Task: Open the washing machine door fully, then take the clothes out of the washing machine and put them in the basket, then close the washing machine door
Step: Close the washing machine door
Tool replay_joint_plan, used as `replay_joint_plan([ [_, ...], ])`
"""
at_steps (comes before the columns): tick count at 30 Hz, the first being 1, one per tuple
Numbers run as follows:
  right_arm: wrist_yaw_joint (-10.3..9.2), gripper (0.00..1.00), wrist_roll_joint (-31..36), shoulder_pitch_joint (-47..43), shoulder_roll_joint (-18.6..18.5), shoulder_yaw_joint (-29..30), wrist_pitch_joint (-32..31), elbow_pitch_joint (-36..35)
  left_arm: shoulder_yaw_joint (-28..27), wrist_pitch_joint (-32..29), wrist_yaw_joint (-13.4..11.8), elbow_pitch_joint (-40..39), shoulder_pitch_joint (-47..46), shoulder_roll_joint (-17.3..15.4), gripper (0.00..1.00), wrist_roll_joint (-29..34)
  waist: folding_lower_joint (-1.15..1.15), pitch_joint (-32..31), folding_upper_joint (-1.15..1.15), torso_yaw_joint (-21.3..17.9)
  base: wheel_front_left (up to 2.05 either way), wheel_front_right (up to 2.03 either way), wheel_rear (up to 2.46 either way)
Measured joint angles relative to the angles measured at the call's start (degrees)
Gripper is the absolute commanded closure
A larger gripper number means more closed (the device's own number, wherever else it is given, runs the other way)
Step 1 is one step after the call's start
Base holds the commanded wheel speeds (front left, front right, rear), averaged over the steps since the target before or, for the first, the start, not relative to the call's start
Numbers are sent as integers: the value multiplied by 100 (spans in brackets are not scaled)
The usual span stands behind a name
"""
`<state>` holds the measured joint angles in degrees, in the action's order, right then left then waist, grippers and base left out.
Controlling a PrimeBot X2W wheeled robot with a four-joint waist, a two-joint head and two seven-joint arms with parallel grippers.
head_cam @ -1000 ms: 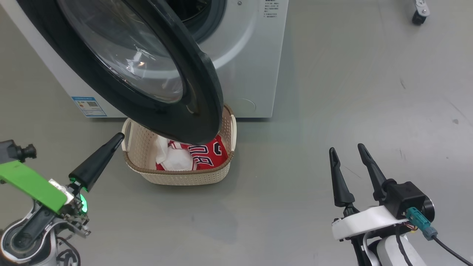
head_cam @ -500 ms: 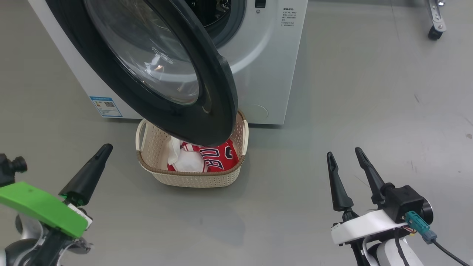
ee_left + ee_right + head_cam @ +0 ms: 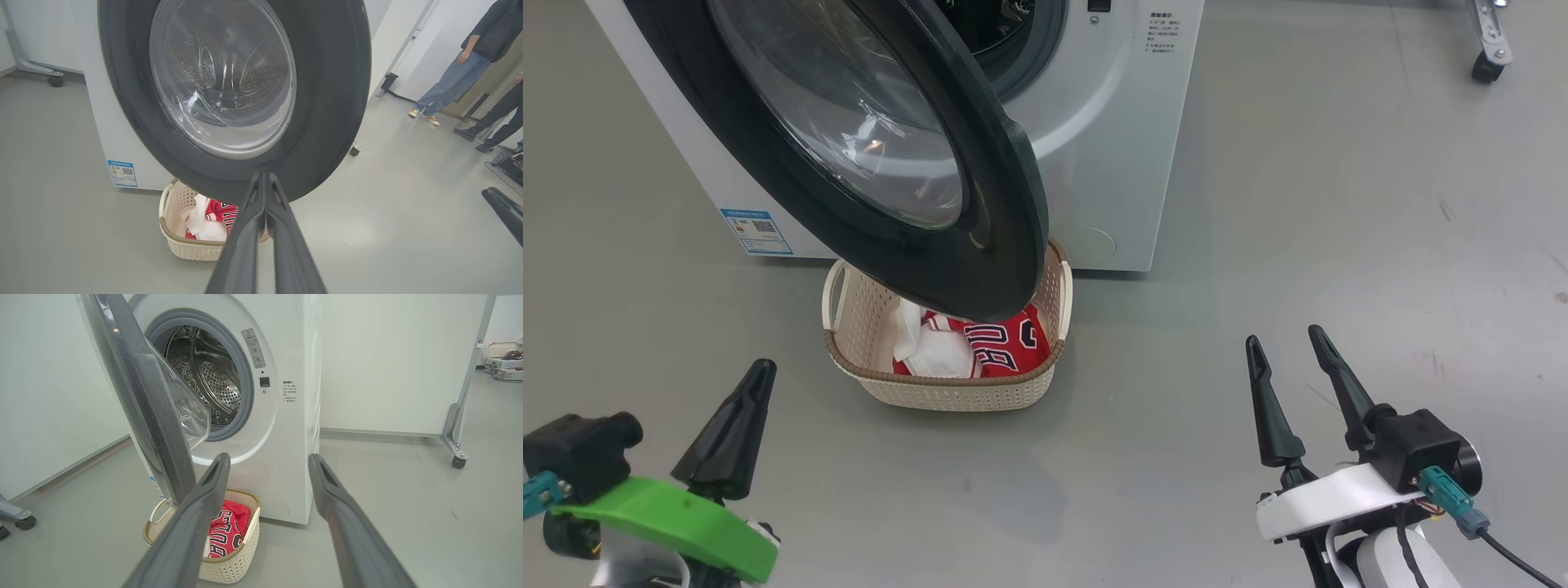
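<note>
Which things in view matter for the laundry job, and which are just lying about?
For the job:
washing machine
door, open
basket
clothes, in the basket

Just about:
caster of a wheeled stand
person in jeans, standing off to the side

- The washer point(image 3: 1111, 147) stands on the floor point(image 3: 1258, 204), at the back left.
- Its door point(image 3: 866, 147) hangs open, out over the basket point(image 3: 947, 396).
- The basket sits on the floor just before the washer, partly under the door.
- The clothes point(image 3: 992, 347) lie in the basket.
- The left gripper point(image 3: 761, 366) is left of the basket and nearer; the right gripper point(image 3: 1284, 336) is well to its right.
- A caster point(image 3: 1486, 67) stands behind, far right.
</note>
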<state>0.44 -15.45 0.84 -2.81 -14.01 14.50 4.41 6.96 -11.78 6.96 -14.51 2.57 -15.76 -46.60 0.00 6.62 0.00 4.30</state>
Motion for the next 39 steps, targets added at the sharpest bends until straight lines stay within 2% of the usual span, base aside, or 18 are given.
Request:
replay_joint_plan([
  [6, 9, 0, 4, 0, 0, 10, 0, 4, 193, 1050, 15, 489, 56, -145, 100, 667, 0, -15, 0, 1, 0, 0, 0],
  [12, 49, 0, 4, -1, 1, 10, 0, 33, 344, 1918, 15, 972, 105, -165, 100, 1074, 0, -32, 0, -8, 0, 0, 0],
  [13, 51, 0, 4, -1, 1, 10, 0, 37, 361, 2033, 15, 1056, 107, -159, 86, 1093, 0, -36, 0, -10, 0, 0, 0],
  [15, 62, 0, 4, -1, 1, 10, 0, 48, 394, 2276, 15, 1211, 110, -151, 0, 1170, 0, -42, 0, -15, 0, 0, 0],
  [19, 67, 0, 4, -7, 1, 9, 0, 58, 554, 2627, 15, 1470, 110, -135, 0, 1284, 0, -45, 0, -26, 0, 0, 0],
  [30, 96, 0, 4, -16, 1, 1, 0, 67, 748, 2648, 15, 1903, 89, -37, 0, 1406, 0, -36, 0, -37, 0, 0, 0],
  [34, 96, 0, 3, -16, 1, -3, 0, 67, 701, 2648, 15, 1971, 32, -2, 0, 1464, 0, -35, 0, -32, 0, 0, 0],
  [39, 94, 0, 3, -16, 1, -3, 0, 64, 356, 2648, 15, 1749, -216, 169, 0, 1611, 0, -27, 0, -12, 0, 0, 0],
])
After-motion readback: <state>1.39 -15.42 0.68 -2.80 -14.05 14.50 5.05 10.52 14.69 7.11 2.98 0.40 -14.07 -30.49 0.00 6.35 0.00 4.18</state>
